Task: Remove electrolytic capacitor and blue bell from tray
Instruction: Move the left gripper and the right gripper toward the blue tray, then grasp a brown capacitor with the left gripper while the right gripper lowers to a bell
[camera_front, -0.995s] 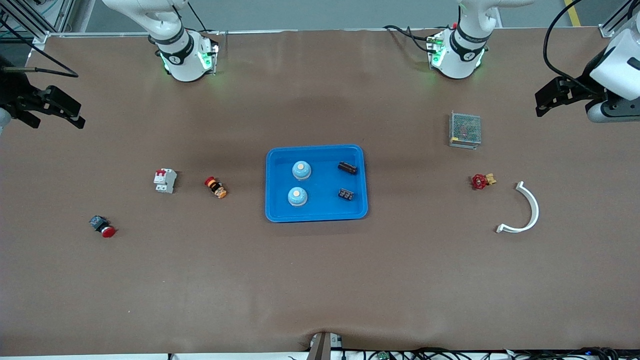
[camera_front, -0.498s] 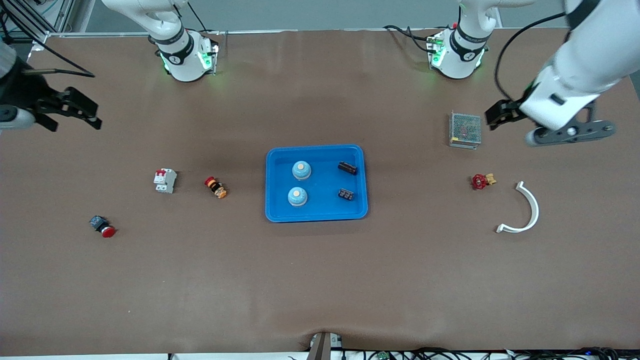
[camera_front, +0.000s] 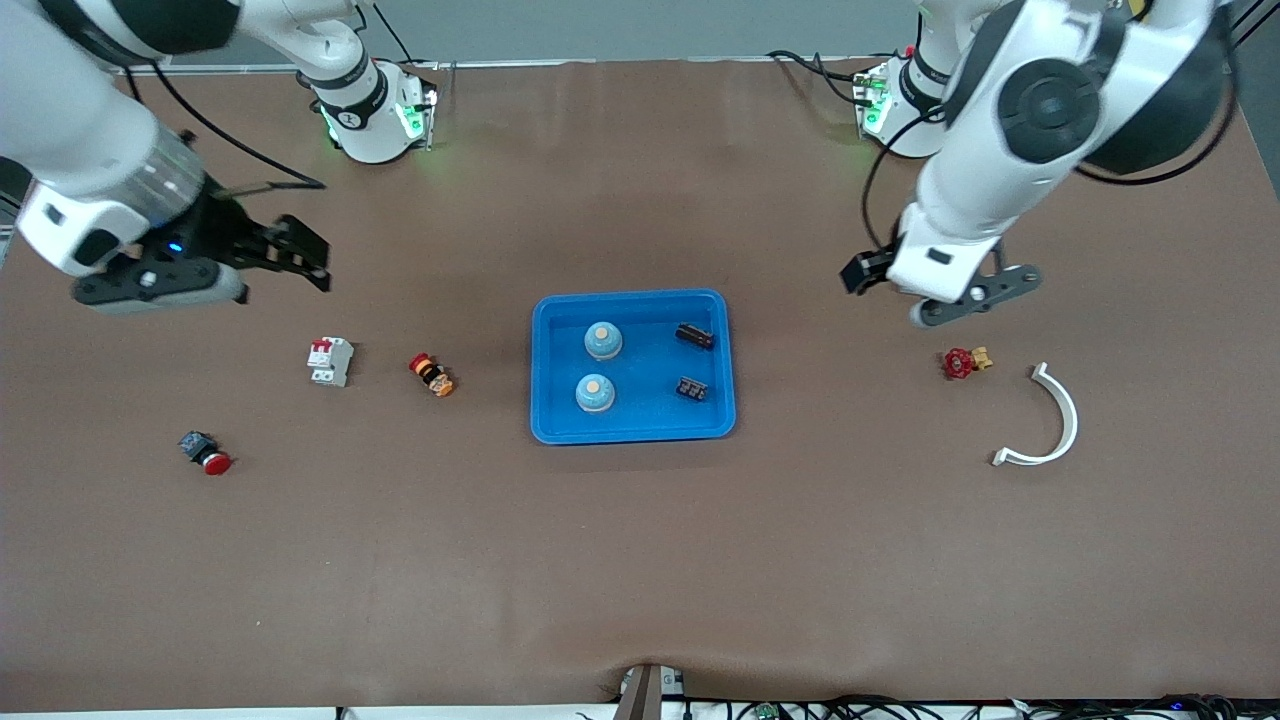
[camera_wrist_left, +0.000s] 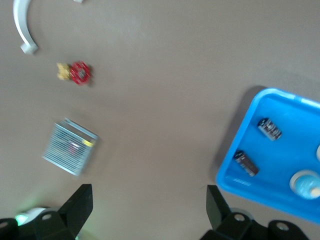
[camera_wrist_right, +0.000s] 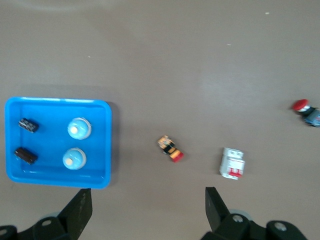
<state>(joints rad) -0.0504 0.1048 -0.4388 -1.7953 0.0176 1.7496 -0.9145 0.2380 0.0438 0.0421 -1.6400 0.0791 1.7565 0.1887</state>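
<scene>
A blue tray lies mid-table. In it are two light-blue bells and two black capacitors. My left gripper is open and empty over bare table between the tray and the left arm's end. My right gripper is open and empty over the table above a white breaker. The left wrist view shows its open gripper, the tray and the capacitors. The right wrist view shows its open gripper, the tray and the bells.
An orange-black switch and a red push button lie toward the right arm's end. A red valve and a white curved piece lie toward the left arm's end. A mesh box shows only in the left wrist view.
Both arms have swung in from the table's ends toward the tray. The left arm now covers the mesh box in the front view. Nothing on the table has moved.
</scene>
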